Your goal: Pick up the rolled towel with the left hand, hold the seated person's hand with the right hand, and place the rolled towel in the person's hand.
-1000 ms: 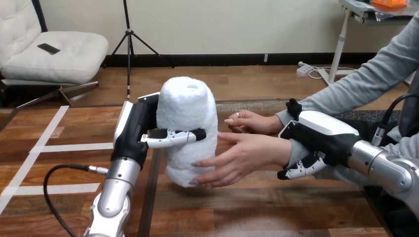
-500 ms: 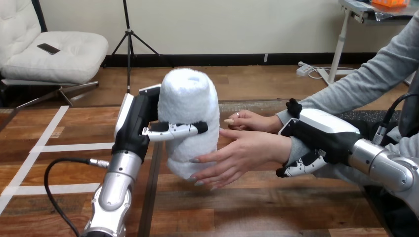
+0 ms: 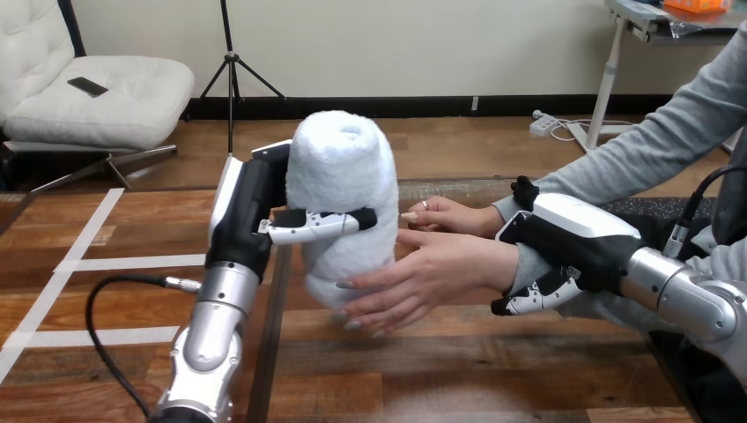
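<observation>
Left hand (image 3: 251, 216): I see fingers and thumb wrapped round the towel, clear of the wooden counter (image 3: 458, 370).
Rolled towel (image 3: 342, 189): fluffy white cylinder, near upright, its base touching the person's fingers.
Person's hand (image 3: 423, 278): open, flat.
Right hand (image 3: 573, 242): curled round the person's wrist (image 3: 515, 264).

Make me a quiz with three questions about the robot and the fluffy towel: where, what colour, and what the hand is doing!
1. Where is the rolled towel? A) lying down flat B) upright in the robot's left hand C) on the floor
2. What colour is it? A) white B) red C) green
3. What are the left hand's fingers doing? A) pointing straight B) curled round the towel C) making an empty fist
Answers: 1 B, held up off the table. 2 A, white all over. 3 B, a finger wraps its front.
</observation>
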Controlling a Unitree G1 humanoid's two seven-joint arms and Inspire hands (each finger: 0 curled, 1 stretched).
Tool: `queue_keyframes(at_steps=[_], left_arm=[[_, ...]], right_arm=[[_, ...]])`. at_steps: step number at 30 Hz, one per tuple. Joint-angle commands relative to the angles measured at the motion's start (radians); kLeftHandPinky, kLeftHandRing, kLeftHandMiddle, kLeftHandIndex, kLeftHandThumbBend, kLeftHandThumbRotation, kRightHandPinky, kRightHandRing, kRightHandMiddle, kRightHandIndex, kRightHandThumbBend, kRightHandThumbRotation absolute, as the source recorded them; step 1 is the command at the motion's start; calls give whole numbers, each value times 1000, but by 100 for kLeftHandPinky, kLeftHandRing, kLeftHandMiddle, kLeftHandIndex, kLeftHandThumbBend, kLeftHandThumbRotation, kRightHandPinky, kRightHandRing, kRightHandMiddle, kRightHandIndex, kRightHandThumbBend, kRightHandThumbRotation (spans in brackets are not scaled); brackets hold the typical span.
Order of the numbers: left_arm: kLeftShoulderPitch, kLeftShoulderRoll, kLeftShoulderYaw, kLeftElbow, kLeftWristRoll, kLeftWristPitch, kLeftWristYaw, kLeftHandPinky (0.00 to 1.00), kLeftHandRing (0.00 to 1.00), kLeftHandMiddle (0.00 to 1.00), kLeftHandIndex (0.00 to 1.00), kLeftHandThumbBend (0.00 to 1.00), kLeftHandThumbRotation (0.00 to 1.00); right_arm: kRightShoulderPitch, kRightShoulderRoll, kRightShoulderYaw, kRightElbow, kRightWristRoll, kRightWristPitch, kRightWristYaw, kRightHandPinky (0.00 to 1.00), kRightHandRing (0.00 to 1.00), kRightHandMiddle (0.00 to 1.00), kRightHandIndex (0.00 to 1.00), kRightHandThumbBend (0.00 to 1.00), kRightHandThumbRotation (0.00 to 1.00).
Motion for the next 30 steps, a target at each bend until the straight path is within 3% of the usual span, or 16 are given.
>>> queue_keyframes(at_steps=[1,16,30], left_arm=[[-90,-27,-3,-13,-22,-44,7,35,38,41,39,65,0],[-85,-67,-13,-39,-15,-58,20,35,38,41,39,67,0],[-73,-113,-12,-54,-63,-56,-20,33,37,40,39,68,0]], right_arm=[[-36,2,-39,-47,21,-3,-20,20,24,29,29,56,14],[-44,9,-35,-42,16,7,-19,20,24,29,30,56,15],[-47,13,-31,-50,10,23,-22,21,24,30,31,56,16]])
